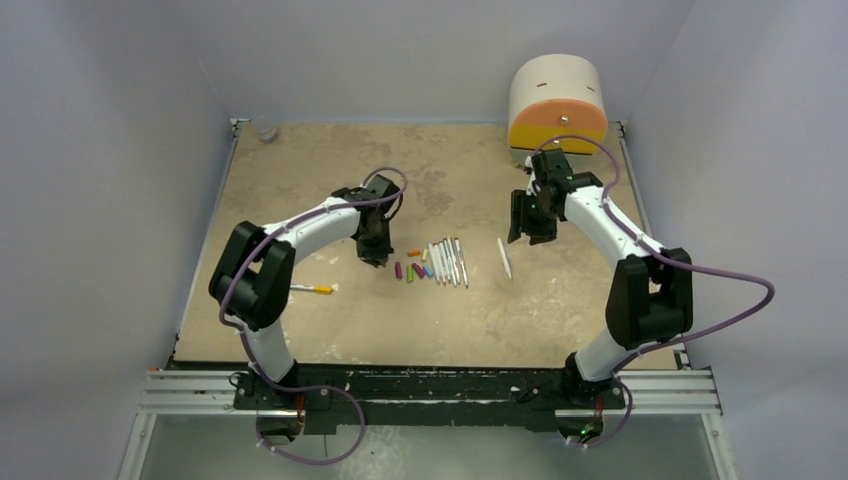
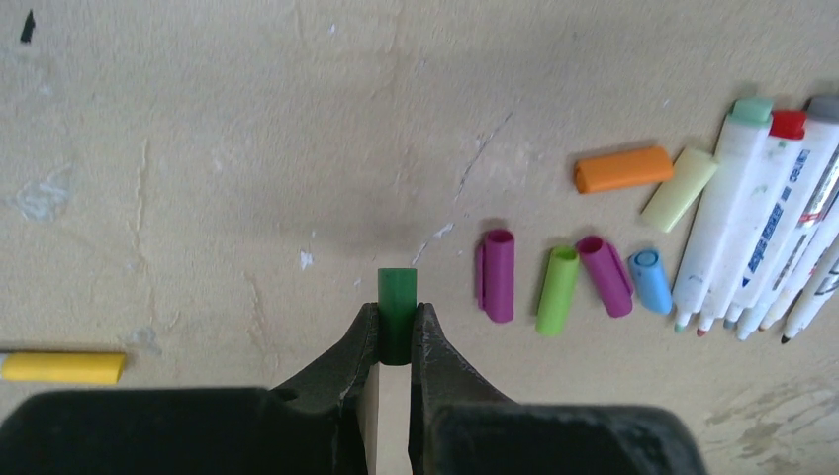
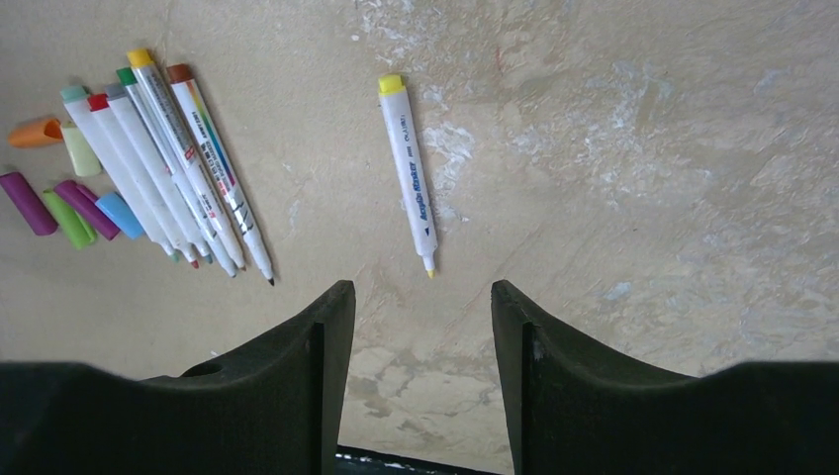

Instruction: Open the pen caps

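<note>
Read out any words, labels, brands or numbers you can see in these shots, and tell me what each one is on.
"Acrylic Marker": my best reading of the small blue print along the barrel of the lone pen; the finer print beside it is too small to read.
On the other pens: blue and red barrel print, too blurred to read.
On the caps and the drawer unit: no text visible.

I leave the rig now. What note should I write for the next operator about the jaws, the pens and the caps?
Left gripper: jaws shut on a green cap.
Right gripper: jaws open, empty, near the lone yellow pen, already uncapped.
Six loose caps lie beside the row of uncapped pens.
To do: set the green cap down; the pen at far left seems still capped.
</note>
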Robot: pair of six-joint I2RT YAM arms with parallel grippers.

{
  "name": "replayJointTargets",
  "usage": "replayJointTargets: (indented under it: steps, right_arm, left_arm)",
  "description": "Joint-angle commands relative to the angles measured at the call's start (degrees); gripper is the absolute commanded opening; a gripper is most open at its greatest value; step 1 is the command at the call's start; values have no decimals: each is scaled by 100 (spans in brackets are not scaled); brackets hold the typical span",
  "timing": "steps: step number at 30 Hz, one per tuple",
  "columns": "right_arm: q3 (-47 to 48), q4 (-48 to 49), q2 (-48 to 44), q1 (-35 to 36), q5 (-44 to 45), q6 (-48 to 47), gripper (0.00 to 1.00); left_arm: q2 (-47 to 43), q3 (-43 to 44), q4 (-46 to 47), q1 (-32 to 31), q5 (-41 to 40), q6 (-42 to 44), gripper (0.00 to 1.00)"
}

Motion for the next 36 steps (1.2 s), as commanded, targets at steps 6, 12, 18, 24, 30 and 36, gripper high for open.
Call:
replayJointTargets:
  steps: [6,12,18,24,30,36]
  right_arm:
    - [59,-143,-44,17,-159,-118,55]
    - [119,-115,157,16,-180,-185,56]
    - [120,-74,230,16,-256,-93,56]
    - [77,-142,165,25,-209,30,56]
    - [39,-232,55,42,-182,214,56]
    - [273,-424,11,60,-355,400,57]
  left_arm:
    - [604,683,267,-4,-247,317,3]
    - [784,760,194,-30,-210,319,8]
    - [839,729,150,-48,-102,400,14]
    - [841,769,64,-81,153,544,22]
    - [551,659,-6,-92,307,512,41]
    - [210,1105,-380,-92,290,404,43]
